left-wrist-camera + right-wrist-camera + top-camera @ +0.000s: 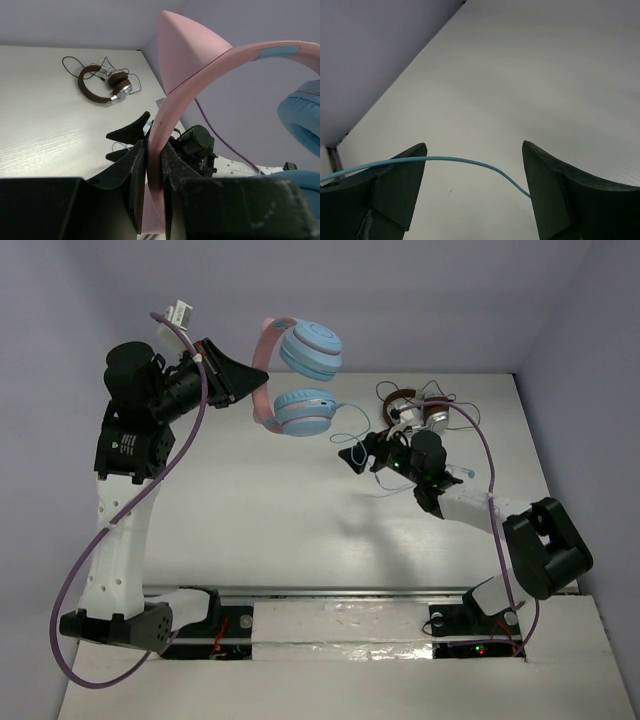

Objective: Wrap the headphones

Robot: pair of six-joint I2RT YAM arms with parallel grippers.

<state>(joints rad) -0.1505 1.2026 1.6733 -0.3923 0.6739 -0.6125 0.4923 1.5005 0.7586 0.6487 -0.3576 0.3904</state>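
White tabletop [280, 510] | light-blue, pink-banded cat-ear headphones [305, 410] aloft, headband [200, 75] clamped by left gripper [154, 170] | right gripper [474, 160] wide, thin pale-blue cable [445, 160] across gap, ungripped | wrapping seemingly unstarted

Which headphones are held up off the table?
The blue-and-pink pair with cat ears: the left tool clamps its headband in the air. The brown pair lies on the table.
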